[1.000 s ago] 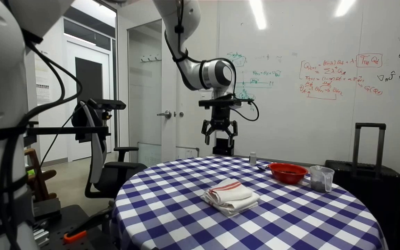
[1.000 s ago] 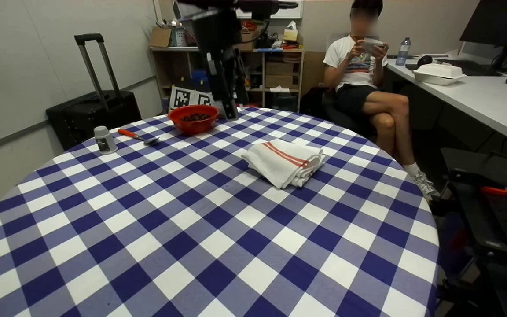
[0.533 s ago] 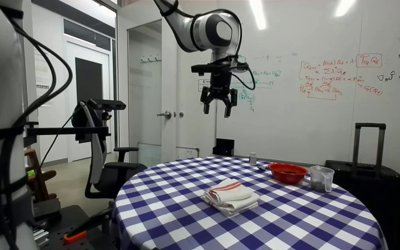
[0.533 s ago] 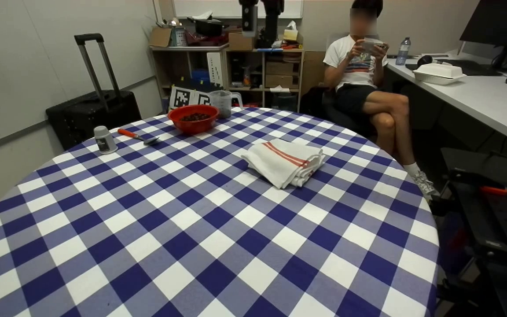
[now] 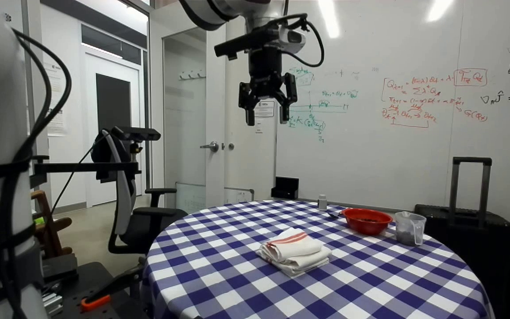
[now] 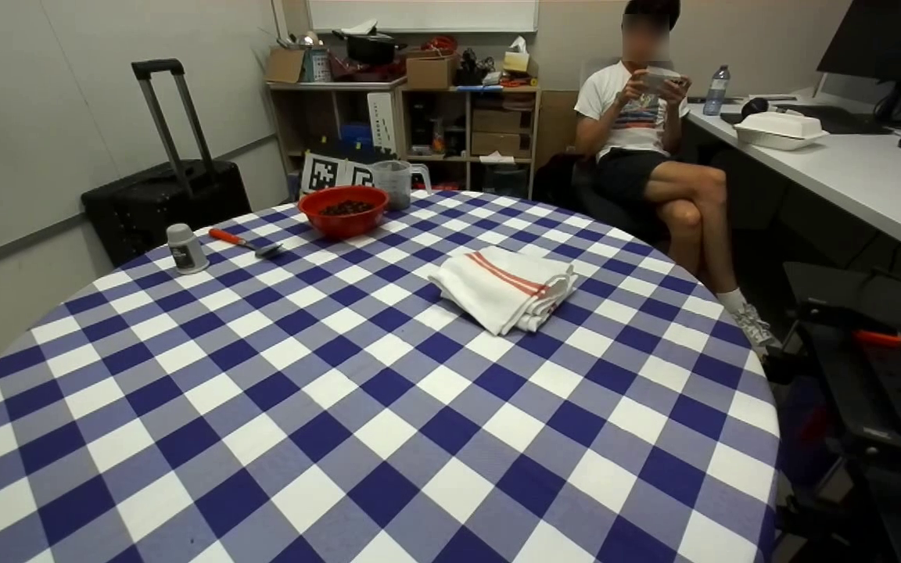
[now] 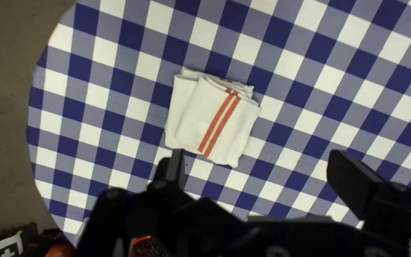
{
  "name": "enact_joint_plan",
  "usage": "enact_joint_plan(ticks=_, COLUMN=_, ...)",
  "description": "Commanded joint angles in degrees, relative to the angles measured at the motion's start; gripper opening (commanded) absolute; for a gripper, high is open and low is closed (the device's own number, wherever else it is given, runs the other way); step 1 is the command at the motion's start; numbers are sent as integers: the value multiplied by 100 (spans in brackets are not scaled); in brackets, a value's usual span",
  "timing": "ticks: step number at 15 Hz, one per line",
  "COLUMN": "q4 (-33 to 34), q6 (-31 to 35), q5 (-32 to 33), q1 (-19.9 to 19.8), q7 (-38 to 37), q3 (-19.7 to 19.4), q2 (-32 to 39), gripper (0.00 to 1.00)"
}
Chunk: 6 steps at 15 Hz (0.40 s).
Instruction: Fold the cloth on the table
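Observation:
The white cloth with red-orange stripes lies folded into a small stacked bundle on the checked table, with layered edges showing. The cloth shows in both exterior views (image 5: 295,250) (image 6: 501,288) and in the wrist view (image 7: 209,114). The round table (image 5: 219,252) also shows in an exterior view (image 6: 325,422) and in the wrist view (image 7: 298,117). My gripper (image 5: 267,118) is open and empty, high above the table and apart from the cloth. In the wrist view, its spread fingers (image 7: 255,160) have only tablecloth and a cloth edge behind them. The gripper is out of frame in an exterior view.
A red bowl (image 6: 345,213) with dark contents, a clear measuring cup (image 5: 410,228), a small grey bottle (image 6: 186,249) and a spoon with an orange handle (image 6: 243,241) stand or lie near the table's edge. A seated person (image 6: 634,117) is beyond the table.
My gripper has risen well above the table and moved slightly toward the robot base, leaving the frame in an exterior view. It stays open. The cloth has not moved.

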<state>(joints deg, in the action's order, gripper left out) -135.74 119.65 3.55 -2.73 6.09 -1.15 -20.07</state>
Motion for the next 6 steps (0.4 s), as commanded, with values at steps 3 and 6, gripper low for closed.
enact_joint_plan(ticks=3, q4=-307, q6=-77, q5=82, q1=51, q7=13, q3=-49, q2=-446, gripper=100)
enact_joint_plan(ticks=6, q4=-348, q6=-76, q5=84, q1=51, q7=20, q3=-50, q2=-455, gripper=100)
